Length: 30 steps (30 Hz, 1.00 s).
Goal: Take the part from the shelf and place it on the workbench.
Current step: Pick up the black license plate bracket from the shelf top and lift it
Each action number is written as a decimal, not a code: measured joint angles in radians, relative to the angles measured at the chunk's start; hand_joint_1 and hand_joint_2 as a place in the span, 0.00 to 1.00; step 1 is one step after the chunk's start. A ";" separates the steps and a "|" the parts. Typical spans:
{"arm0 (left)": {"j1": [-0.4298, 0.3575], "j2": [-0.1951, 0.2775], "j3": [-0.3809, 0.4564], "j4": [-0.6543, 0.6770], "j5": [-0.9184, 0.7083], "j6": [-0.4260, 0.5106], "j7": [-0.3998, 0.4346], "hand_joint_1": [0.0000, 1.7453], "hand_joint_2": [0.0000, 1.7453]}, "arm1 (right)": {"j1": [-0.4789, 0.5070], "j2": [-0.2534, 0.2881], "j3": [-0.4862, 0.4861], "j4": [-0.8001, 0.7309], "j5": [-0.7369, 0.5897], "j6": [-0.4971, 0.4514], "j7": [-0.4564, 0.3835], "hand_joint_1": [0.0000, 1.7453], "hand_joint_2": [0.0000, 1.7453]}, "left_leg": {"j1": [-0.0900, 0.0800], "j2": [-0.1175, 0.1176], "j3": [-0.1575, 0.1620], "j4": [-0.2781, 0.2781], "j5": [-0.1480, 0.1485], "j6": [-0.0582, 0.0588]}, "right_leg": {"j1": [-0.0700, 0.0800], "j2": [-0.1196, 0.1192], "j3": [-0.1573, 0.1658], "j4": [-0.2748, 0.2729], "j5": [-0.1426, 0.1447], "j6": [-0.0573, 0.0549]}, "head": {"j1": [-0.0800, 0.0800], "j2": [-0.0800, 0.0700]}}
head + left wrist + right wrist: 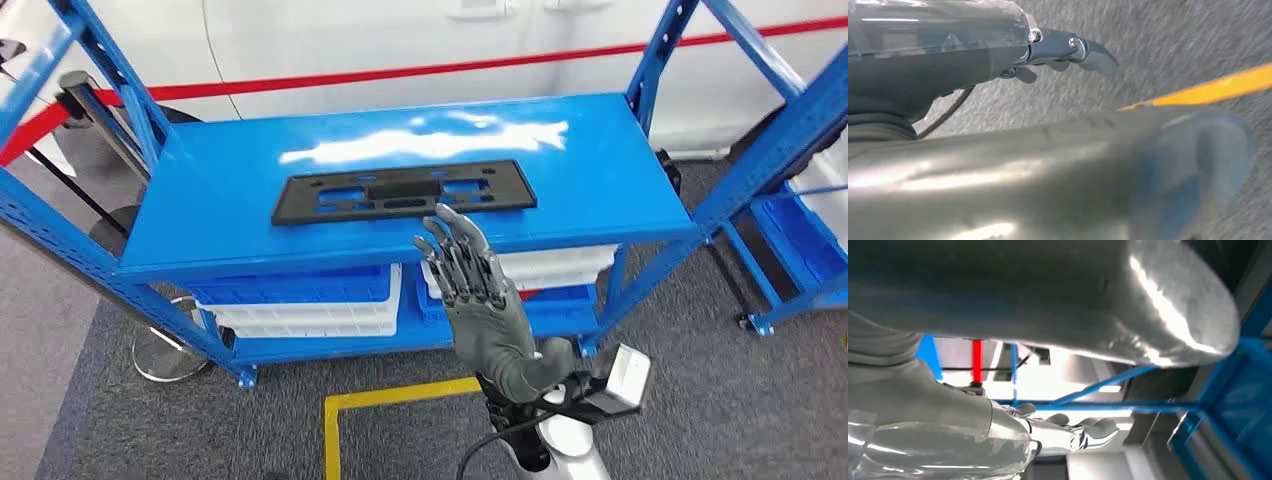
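I'm seeing my right hand [478,290] hanging empty, fingers spread wide, just before the shelf [230,190]. The black part [403,192] is lying flat there. Left hand [1068,52]: can't tell

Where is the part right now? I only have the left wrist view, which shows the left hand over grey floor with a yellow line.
Observer: In the head view, the black part lies flat on the top level of the blue shelf.
Operator: Is the right hand on it?
Observer: The right hand is raised at the shelf's near edge with its fingers spread, holding nothing. Its fingertips reach the part's near edge in the picture, but I cannot tell whether they touch it.
Operator: Anything under that level?
Observer: Blue and white bins sit stacked on the level beneath.
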 joint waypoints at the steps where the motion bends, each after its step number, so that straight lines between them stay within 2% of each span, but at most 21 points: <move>1: -0.001 0.000 0.000 0.000 0.000 0.000 -0.001 0.00 0.00 | 0.001 -0.001 0.001 0.000 0.000 0.000 0.000 0.00 0.00 | 0.001 0.000 0.006 -0.004 -0.003 0.000 | 0.000 0.000 -0.031 0.044 -0.009 0.003 | 0.001 0.000; 2: -0.001 0.000 0.000 0.000 0.000 0.000 -0.001 0.00 0.00 | 0.002 -0.002 0.001 0.000 0.000 0.001 0.000 0.00 0.00 | 0.001 0.000 0.011 -0.006 -0.007 0.000 | -0.001 0.000 -0.059 0.082 -0.014 0.005 | 0.001 0.000; 3: -0.003 -0.001 0.000 0.000 0.000 -0.001 -0.002 0.00 0.00 | 0.004 -0.005 0.002 0.000 0.000 0.001 0.001 0.00 0.00 | 0.003 0.000 0.024 -0.011 -0.016 0.000 | -0.002 -0.001 -0.119 0.156 -0.022 0.011 | 0.002 0.000; 4: -0.003 -0.002 0.000 0.000 0.001 -0.001 -0.003 0.00 0.00 | 0.007 -0.008 0.002 -0.001 0.000 0.001 0.001 0.00 0.00 | 0.004 0.000 0.037 -0.012 -0.026 -0.002 | -0.004 -0.001 -0.172 0.209 -0.015 0.016 | 0.002 0.000; 5: -0.002 -0.003 0.000 0.000 0.001 -0.001 -0.004 0.00 0.00 | 0.009 -0.010 0.003 -0.001 0.000 0.001 0.002 0.00 0.00 | 0.005 0.000 0.053 -0.012 -0.038 -0.004 | -0.006 -0.001 -0.212 0.228 0.012 0.020 | 0.002 0.000; 6: -0.001 -0.004 0.000 0.001 0.001 -0.002 -0.004 0.00 0.00 | 0.010 -0.013 0.003 -0.002 0.000 0.001 0.002 0.00 0.00 | 0.007 0.000 0.072 -0.011 -0.051 -0.007 | -0.007 -0.001 -0.235 0.213 0.061 0.023 | 0.003 0.000; 8: 0.001 -0.007 0.000 0.001 0.001 -0.002 -0.005 0.00 0.00 | 0.011 -0.016 0.004 -0.004 0.000 0.001 0.002 0.00 0.00 | 0.012 -0.003 0.107 -0.007 -0.079 -0.017 | -0.009 -0.003 -0.232 0.101 0.182 0.026 | 0.003 0.000; 9: -0.001 -0.007 0.000 0.002 0.001 -0.003 -0.005 0.00 0.00 | 0.010 -0.017 0.004 -0.005 0.000 0.001 0.002 0.00 0.00 | 0.012 -0.005 0.118 -0.003 -0.091 -0.024 | -0.006 -0.003 -0.221 0.048 0.219 0.024 | 0.003 0.000; 10: -0.003 -0.008 0.000 0.002 0.001 -0.003 -0.006 0.00 0.00 | 0.010 -0.019 0.004 -0.006 0.000 0.001 0.003 0.00 0.00 | 0.012 -0.006 0.122 0.001 -0.100 -0.031 | -0.004 -0.002 -0.214 0.013 0.230 0.016 | 0.003 0.000; 12: -0.007 -0.008 0.000 0.002 0.001 -0.003 -0.006 0.00 0.00 | 0.009 -0.020 0.006 -0.009 0.000 0.001 0.004 0.00 0.00 | 0.010 -0.005 0.120 0.001 -0.108 -0.043 | 0.002 0.001 -0.210 -0.008 0.214 -0.002 | 0.002 0.000; 15: -0.009 -0.008 0.001 0.002 0.001 -0.003 -0.006 0.00 0.00 | 0.007 -0.021 0.010 -0.015 0.000 0.001 0.003 0.00 0.00 | 0.012 0.002 0.109 0.027 -0.130 -0.057 | -0.003 0.001 -0.198 -0.021 0.202 -0.024 | 0.000 0.000; 16: -0.009 -0.008 0.001 0.002 0.001 -0.002 -0.006 0.00 0.00 | 0.006 -0.021 0.011 -0.016 0.000 0.001 0.004 0.00 0.00 | 0.013 0.004 0.088 0.072 -0.151 -0.061 | -0.005 -0.002 -0.191 -0.025 0.198 -0.031 | -0.001 0.000; 18: -0.009 -0.008 0.001 0.002 0.001 -0.003 -0.006 0.00 0.00 | 0.004 -0.021 0.012 -0.016 0.000 -0.002 0.005 0.00 0.00 | 0.013 0.006 0.008 0.210 -0.195 -0.065 | -0.002 -0.005 -0.182 -0.027 0.187 -0.039 | -0.003 0.000; 19: -0.008 -0.008 0.001 0.002 0.001 -0.003 -0.008 0.00 0.00 | 0.004 -0.021 0.012 -0.016 0.000 -0.005 0.008 0.00 0.00 | 0.013 0.006 -0.033 0.270 -0.204 -0.065 | 0.000 -0.004 -0.177 -0.027 0.179 -0.041 | -0.003 0.000; 20: -0.007 -0.008 0.001 0.002 0.001 -0.004 -0.010 0.00 0.00 | 0.005 -0.021 0.013 -0.016 0.000 -0.009 0.011 0.00 0.00 | 0.013 0.006 -0.061 0.299 -0.193 -0.064 | 0.002 -0.003 -0.169 -0.027 0.171 -0.042 | -0.003 0.000; 21: -0.006 -0.008 0.001 0.002 0.001 -0.004 -0.012 0.00 0.00 | 0.005 -0.021 0.014 -0.016 0.000 -0.012 0.014 0.00 0.00 | 0.013 0.006 -0.070 0.292 -0.163 -0.062 | 0.003 -0.002 -0.158 -0.027 0.161 -0.042 | -0.003 0.000; 22: -0.005 -0.007 0.001 0.002 0.001 -0.004 -0.014 0.00 0.00 | 0.005 -0.021 0.015 -0.016 0.000 -0.014 0.016 0.00 0.00 | 0.013 0.006 -0.059 0.245 -0.118 -0.058 | 0.004 -0.001 -0.144 -0.026 0.154 -0.041 | -0.003 0.000; 24: -0.005 -0.007 0.001 0.002 0.001 -0.003 -0.015 0.00 0.00 | 0.004 -0.022 0.017 -0.016 0.000 -0.017 0.019 0.00 0.00 | 0.009 0.006 -0.018 0.121 -0.034 -0.048 | 0.005 0.000 -0.118 -0.025 0.140 -0.035 | -0.002 0.000; 25: -0.007 -0.006 0.001 0.002 0.002 -0.002 -0.015 0.00 0.00 | 0.004 -0.022 0.018 -0.016 0.000 -0.019 0.022 0.00 0.00 | 0.006 0.006 0.000 0.076 -0.017 -0.043 | 0.006 0.001 -0.112 -0.024 0.136 -0.030 | -0.002 0.000; 27: -0.010 -0.006 0.001 0.003 0.004 0.000 -0.015 0.00 0.00 | 0.003 -0.022 0.019 -0.017 0.001 -0.027 0.032 0.00 0.00 | -0.002 0.006 0.016 0.045 -0.027 -0.035 | 0.007 0.002 -0.111 -0.025 0.131 -0.018 | -0.001 0.000; 30: -0.009 -0.006 0.001 0.003 0.008 0.002 -0.020 0.00 0.00 | 0.003 -0.022 0.019 -0.017 0.001 -0.050 0.052 0.00 0.00 | 0.004 0.005 0.034 0.017 -0.038 -0.019 | 0.005 -0.001 -0.110 -0.016 0.114 -0.003 | -0.001 0.000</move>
